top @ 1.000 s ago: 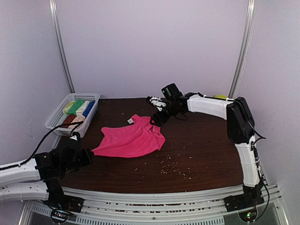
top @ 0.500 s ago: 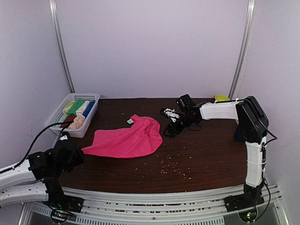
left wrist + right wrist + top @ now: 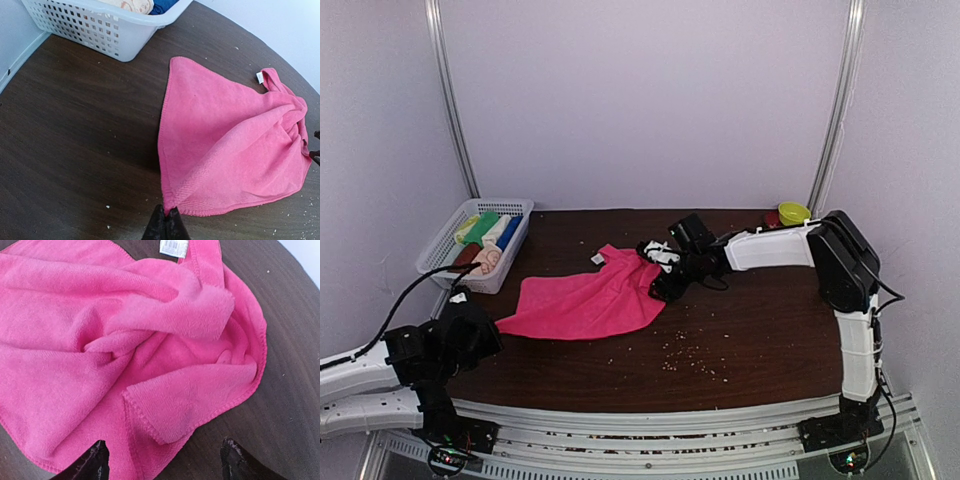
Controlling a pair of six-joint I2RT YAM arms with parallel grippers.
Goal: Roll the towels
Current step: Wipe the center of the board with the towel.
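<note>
Top external view shows the pink towel (image 3: 582, 300) lying in the middle of the brown bench (image 3: 760, 330). It is not flat and not rolled. Its right side is all bunched up.

The left pincer (image 3: 492, 328) is at the lower left of the frame. It is pressed together on the towel's left corner. The left wrist view shows that corner pinched between the dark tips at the bottom of the frame.

The right pincer (image 3: 660, 272) is spread wide over the bunched side and holds nothing. In the right wrist view its two dark tips (image 3: 97, 462) sit at the bottom of the frame. A folded flap of towel lies just above them.

What could go wrong? I think the right pincer may close on that loose flap and not on a real corner. Then a pull would only lift the top fold, and the towel would stay lumpy. A lumpy towel rolls up crooked.

The left pincer holds only a tiny bit of cloth. A hard tug from the right side could slip it free.

Crumbs (image 3: 685, 355) lie on the bench, below and to the right of the towel. If the towel is dragged that way, it could pick them up.

The white basket (image 3: 445, 255) with the other towels (image 3: 485, 235) sits at the upper left. It is near the left arm, so a wide swing could bump it.
</note>
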